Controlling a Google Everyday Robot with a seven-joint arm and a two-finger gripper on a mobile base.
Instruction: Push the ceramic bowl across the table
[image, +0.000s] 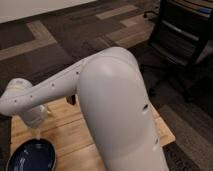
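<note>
The ceramic bowl (31, 156), glossy dark navy blue, sits on the table (75, 131) at its near left corner, partly cut off by the frame's bottom edge. My white arm sweeps from the lower right to the left across the view. Its gripper (38, 126) hangs from the wrist just above the bowl's far rim. I cannot tell whether it touches the rim. The arm's bulk hides the right half of the tabletop.
A small dark object (71, 100) shows at the table's far edge under the arm. A black office chair (182, 35) stands on the carpet at the upper right. Patterned grey-brown carpet surrounds the table.
</note>
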